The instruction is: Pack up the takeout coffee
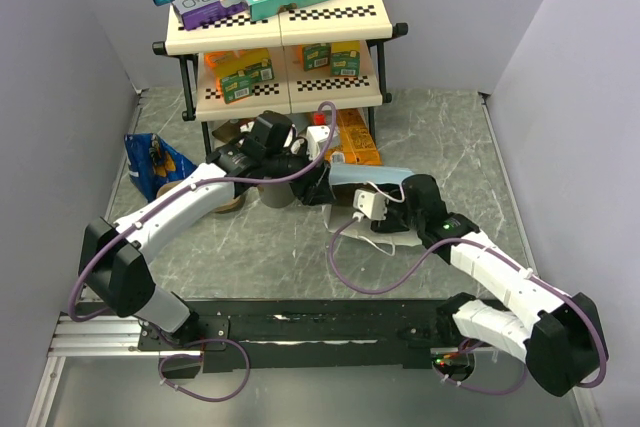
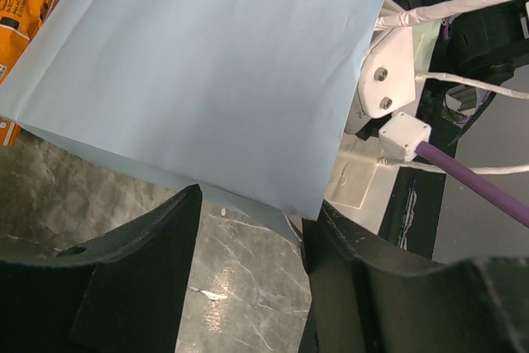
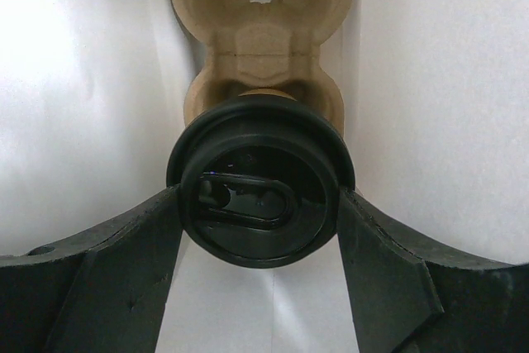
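Note:
The takeout coffee shows in the right wrist view as a round black lid (image 3: pixel 260 183), with only a sliver of the tan cup behind it. My right gripper (image 3: pixel 259 197) is shut on it, one finger pressing each side of the lid. It is inside a white-walled bag, just in front of the brown pulp carrier (image 3: pixel 263 39). In the top view the pale blue paper bag (image 1: pixel 362 175) lies on its side and hides the cup and the right fingers. My left gripper (image 2: pixel 254 208) is open at the bag's lower edge (image 2: pixel 248 105), which hangs between the jaws near the right finger.
A two-tier cream rack (image 1: pixel 330 22) with boxes stands at the back. An orange packet (image 1: pixel 357 142) lies behind the bag. A blue snack bag (image 1: pixel 155 162) is at the left wall. A grey cup (image 1: pixel 273 194) stands under the left arm. Purple cables loop over the table.

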### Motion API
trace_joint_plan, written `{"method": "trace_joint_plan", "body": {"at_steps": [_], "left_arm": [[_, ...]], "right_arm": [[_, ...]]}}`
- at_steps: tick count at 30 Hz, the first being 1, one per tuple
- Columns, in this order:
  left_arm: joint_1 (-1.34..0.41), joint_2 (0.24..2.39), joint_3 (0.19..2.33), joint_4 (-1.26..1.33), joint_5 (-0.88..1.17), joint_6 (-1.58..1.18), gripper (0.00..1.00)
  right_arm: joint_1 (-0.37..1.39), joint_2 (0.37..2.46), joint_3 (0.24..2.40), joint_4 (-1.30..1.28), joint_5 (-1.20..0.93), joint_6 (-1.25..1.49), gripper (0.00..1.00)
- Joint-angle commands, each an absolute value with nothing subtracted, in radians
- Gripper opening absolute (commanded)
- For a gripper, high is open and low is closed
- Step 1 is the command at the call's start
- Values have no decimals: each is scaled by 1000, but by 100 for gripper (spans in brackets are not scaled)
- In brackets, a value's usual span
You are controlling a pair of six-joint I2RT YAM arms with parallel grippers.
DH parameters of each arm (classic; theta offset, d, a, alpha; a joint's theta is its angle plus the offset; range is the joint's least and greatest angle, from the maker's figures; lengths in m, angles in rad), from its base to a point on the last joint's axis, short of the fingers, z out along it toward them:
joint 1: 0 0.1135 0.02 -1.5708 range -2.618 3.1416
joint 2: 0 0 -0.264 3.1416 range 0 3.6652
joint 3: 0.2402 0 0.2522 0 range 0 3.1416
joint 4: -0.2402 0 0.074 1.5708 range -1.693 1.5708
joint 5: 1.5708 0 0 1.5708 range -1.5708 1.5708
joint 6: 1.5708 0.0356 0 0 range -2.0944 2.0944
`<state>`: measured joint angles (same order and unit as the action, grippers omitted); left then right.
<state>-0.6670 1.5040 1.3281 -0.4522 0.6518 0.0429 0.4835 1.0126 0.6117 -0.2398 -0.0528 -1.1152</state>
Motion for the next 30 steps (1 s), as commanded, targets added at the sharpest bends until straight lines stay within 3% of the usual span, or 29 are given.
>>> {"method": "trace_joint_plan", "body": {"at_steps": [1,7,30], "left_arm": [[-660,1512,1338,-453,676,55,57],[-658,1522,1338,-442,693,57,57],[-653,1514,1324,-430,695,49,58]], "right_arm": [[474,1017,635,-310,-20,-1080,14],[474,993,653,-379,-47,-1071,38],[474,959,727,-486,-123,-1040,90]]}}
